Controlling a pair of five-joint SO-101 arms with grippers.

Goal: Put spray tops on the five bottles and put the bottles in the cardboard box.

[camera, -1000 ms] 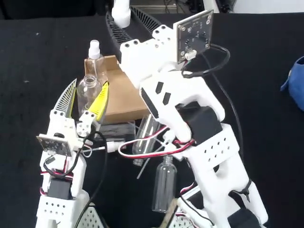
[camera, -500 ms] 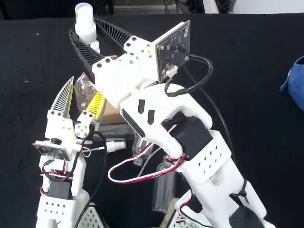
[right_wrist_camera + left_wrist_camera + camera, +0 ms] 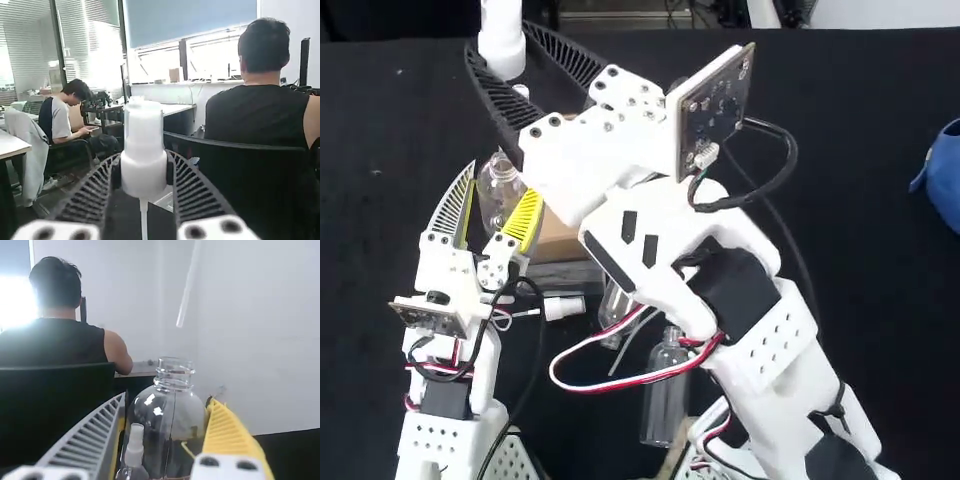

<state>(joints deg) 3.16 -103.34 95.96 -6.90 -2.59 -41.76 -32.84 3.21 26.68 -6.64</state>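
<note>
Spray top (image 3: 144, 150), white, sits pinched between the black fingers of the right gripper (image 3: 502, 48), held high over the far side of the table. Below it the left gripper (image 3: 505, 185) clamps a clear, uncapped bottle (image 3: 167, 410) upright by the cardboard box (image 3: 558, 238). Another bottle (image 3: 665, 385) lies nearer the arm bases.

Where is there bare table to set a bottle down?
Bare black table lies between the right arm and the blue object, and left of the left arm. It is crowded between the arms: the cardboard box, lying bottles and a loose spray top.
</note>
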